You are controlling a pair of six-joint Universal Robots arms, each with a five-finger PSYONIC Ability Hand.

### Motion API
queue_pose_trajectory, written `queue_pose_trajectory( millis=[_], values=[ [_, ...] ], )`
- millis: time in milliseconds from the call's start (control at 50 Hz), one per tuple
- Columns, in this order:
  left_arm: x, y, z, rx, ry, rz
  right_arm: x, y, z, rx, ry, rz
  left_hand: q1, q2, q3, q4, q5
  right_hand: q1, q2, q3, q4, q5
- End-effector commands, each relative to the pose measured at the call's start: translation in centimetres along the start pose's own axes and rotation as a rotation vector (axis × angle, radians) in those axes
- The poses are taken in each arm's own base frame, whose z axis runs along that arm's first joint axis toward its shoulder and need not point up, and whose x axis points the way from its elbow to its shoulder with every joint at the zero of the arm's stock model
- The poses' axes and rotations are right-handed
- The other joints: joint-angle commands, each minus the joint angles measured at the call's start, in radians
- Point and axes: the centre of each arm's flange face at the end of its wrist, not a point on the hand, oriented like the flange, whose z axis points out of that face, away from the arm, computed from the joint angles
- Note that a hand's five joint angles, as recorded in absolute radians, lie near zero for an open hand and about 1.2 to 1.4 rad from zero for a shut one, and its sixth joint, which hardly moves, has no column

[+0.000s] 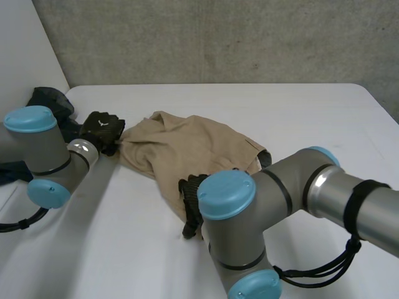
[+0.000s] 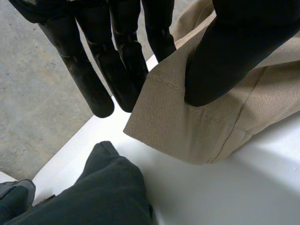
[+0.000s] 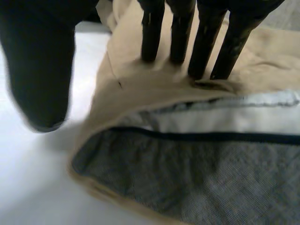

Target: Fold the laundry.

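The tan garment [image 1: 187,146] lies crumpled near the middle of the white worktop [image 1: 299,118], between the two arms. The left hand [image 1: 101,129] is at the garment's corner on the robot's left side. In the left wrist view its thumb [image 2: 234,51] lies on top of a stitched hem [image 2: 178,117] and its straight fingers [image 2: 93,79] run along the other side of that hem, so the cloth is pinched between them. A dark garment [image 2: 103,192] lies on the worktop just beside this corner, apart from the tan cloth; in the head view it sits at the worktop's edge behind the left arm [image 1: 43,146]. The right hand [image 1: 190,196] is at the garment's near edge, partly hidden behind the right arm [image 1: 249,205]. In the right wrist view its fingers [image 3: 201,42] are straight and spread, their tips pressing down on the tan cloth just beside an opening that shows a grey lining [image 3: 211,173] and a white band [image 3: 225,122]. Its thumb [image 3: 40,70] stands well apart from the fingers, over bare worktop beside the cloth.
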Motion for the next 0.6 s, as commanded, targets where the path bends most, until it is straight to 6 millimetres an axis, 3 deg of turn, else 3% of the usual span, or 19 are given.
queue_pose_trajectory(
  millis=[20, 100, 180, 200, 320, 380, 420, 500, 600],
  values=[
    [-0.2, -1.6, -1.1, 0.012, -0.015, -0.003, 1.2, -0.2, 0.7, 0.032, 0.114, -0.072, 0.265, 0.207, 0.214, 0.200, 0.247, 0.916, 0.849, 0.853, 0.853, 0.870],
    [-0.7, -4.0, -2.5, 0.058, -0.028, -0.010, 2.6, -2.1, 0.6, 0.096, 0.159, -0.107, 0.265, 0.207, 0.214, 0.200, 0.247, 0.916, 0.849, 0.853, 0.853, 0.870],
    [-0.9, -7.4, -4.5, 0.124, -0.030, -0.051, 5.1, -6.9, -1.3, 0.213, 0.208, -0.123, 0.265, 0.207, 0.214, 0.200, 0.247, 0.916, 0.849, 0.853, 0.853, 0.870],
    [-1.1, -8.1, -5.0, 0.137, -0.032, -0.062, 6.4, -9.3, -2.3, 0.269, 0.225, -0.131, 0.265, 0.207, 0.214, 0.200, 0.247, 0.916, 0.849, 0.853, 0.853, 0.870],
    [-2.3, -13.3, -9.5, 0.227, -0.033, -0.160, 10.9, -15.4, -4.8, 0.399, 0.283, -0.209, 0.265, 0.207, 0.214, 0.200, 0.247, 0.916, 0.849, 0.853, 0.853, 0.870],
    [-2.2, -15.6, -12.1, 0.258, -0.012, -0.199, 12.5, -18.7, -7.2, 0.455, 0.307, -0.305, 0.265, 0.207, 0.214, 0.200, 0.247, 0.916, 0.849, 0.853, 0.853, 0.870],
    [-2.0, -17.1, -14.1, 0.271, 0.011, -0.218, 13.7, -21.7, -10.1, 0.495, 0.351, -0.406, 0.265, 0.207, 0.214, 0.200, 0.247, 0.916, 0.849, 0.853, 0.853, 0.870],
    [-1.9, -19.0, -16.6, 0.286, 0.029, -0.222, 14.5, -23.8, -12.8, 0.471, 0.387, -0.516, 0.265, 0.207, 0.214, 0.200, 0.247, 0.916, 0.849, 0.853, 0.853, 0.870],
    [-1.2, -19.7, -18.1, 0.286, 0.057, -0.221, 15.5, -23.3, -13.1, 0.358, 0.364, -0.563, 0.265, 0.207, 0.214, 0.200, 0.247, 0.916, 0.849, 0.853, 0.853, 0.870]
  ],
)
